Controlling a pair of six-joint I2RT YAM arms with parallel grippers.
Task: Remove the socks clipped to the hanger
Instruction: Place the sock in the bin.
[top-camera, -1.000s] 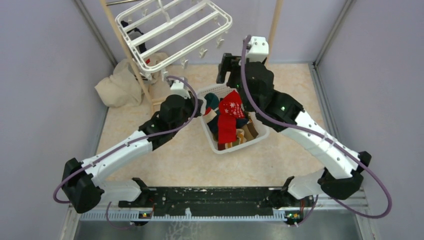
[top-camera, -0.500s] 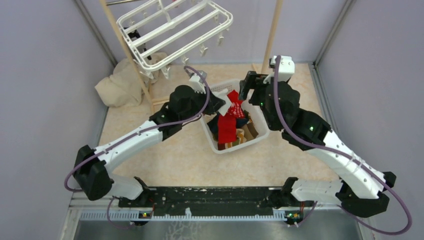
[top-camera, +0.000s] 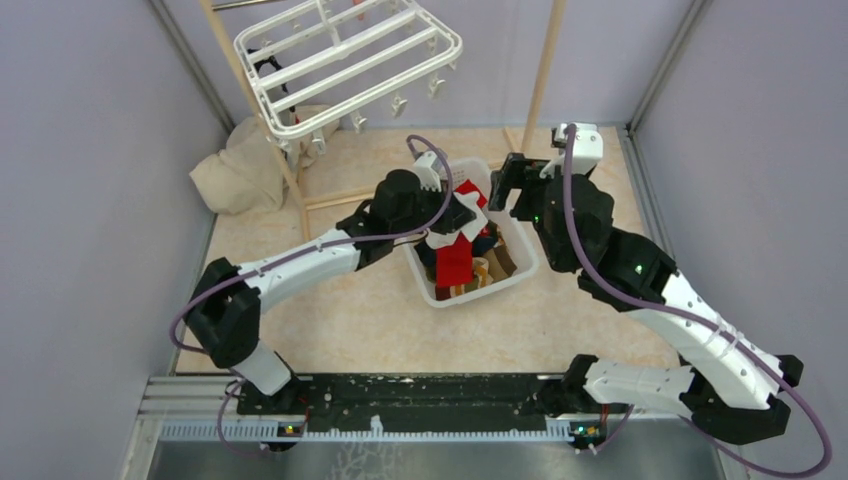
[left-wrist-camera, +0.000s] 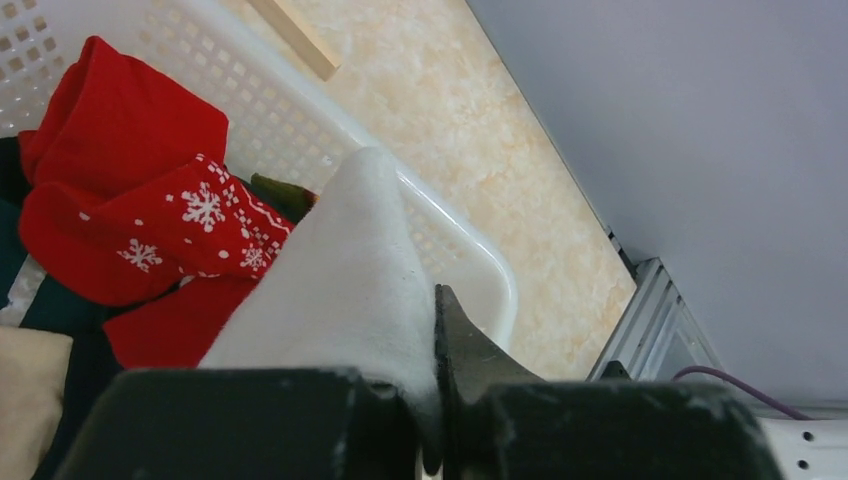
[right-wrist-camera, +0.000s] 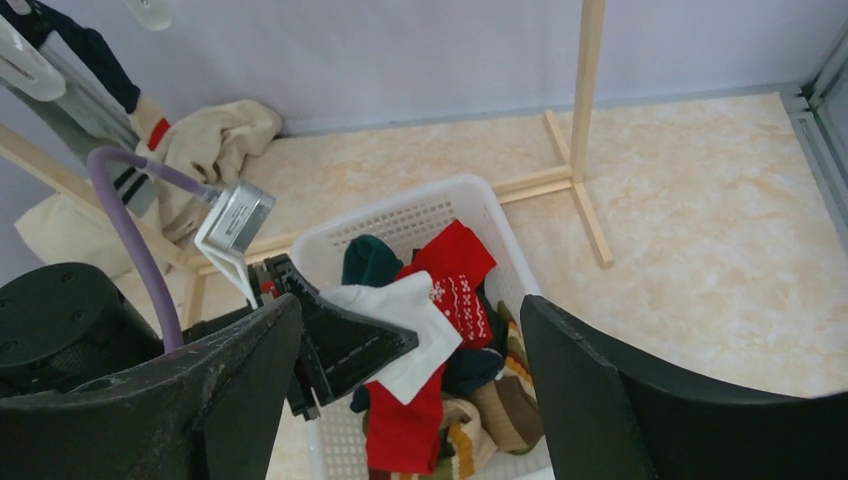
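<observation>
From above, the hanger (top-camera: 345, 60) hangs tilted between the wooden poles (top-camera: 540, 75) at the far side, most of its clips bare. One dark sock (top-camera: 265, 70) seems to dangle under its left end. The left pincer (top-camera: 455, 208) is over the basket (top-camera: 425, 285), closed on a white sock (top-camera: 465, 225). The right pincer (top-camera: 508, 180) hovers at the basket's far right corner. The desk (top-camera: 350, 310) is pale marbled beige, boxed in by grey walls, with a cream cloth heap (top-camera: 235, 170) in the far left corner.

The left wrist view shows the white sock (left-wrist-camera: 340, 270) nipped between shut jaws above a red snowflake sock (left-wrist-camera: 170, 230) in the basket.

In the right wrist view the right pincer (right-wrist-camera: 405, 390) gapes wide and empty. A navy sock (right-wrist-camera: 100, 55) hangs clipped at top left.

I judge the work mostly done: this sock needs dropping, then the few left on the clips.
</observation>
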